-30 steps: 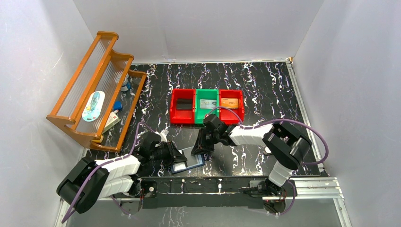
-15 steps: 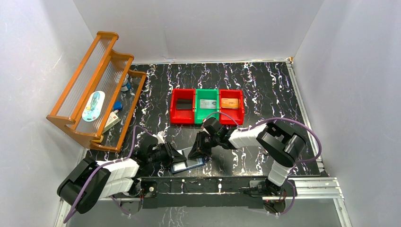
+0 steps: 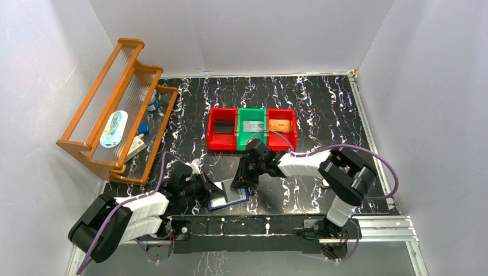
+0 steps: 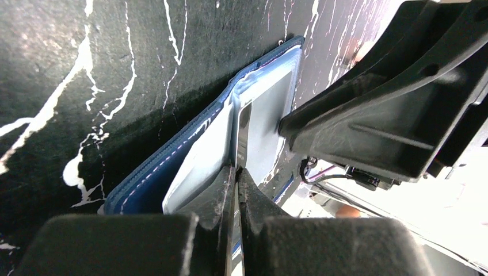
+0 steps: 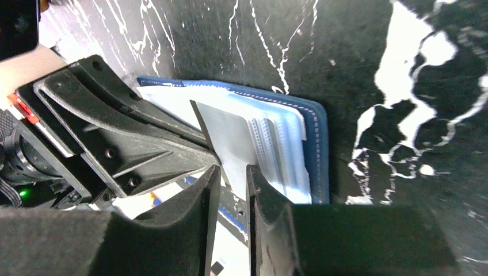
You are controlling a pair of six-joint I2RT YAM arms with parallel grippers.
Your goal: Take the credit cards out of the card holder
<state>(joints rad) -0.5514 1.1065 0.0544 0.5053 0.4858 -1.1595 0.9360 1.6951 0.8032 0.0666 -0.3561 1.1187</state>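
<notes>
The navy card holder lies open on the black mat near the front edge, its pale sleeves fanned up. My left gripper is shut on one thin grey sleeve leaf and holds it upright. Whether a card sits inside that leaf I cannot tell. My right gripper faces it from the other side, its jaws a narrow gap apart at the leaf's lower edge. One dark credit card lies in the left red bin.
Three bins stand in a row behind: red, green with a silver-grey card, and red with an orange card. A wooden rack with small items fills the back left. White walls enclose the mat.
My left gripper's jaws have closed onto the grey leaf. Both arms have shifted only slightly over the holder.
</notes>
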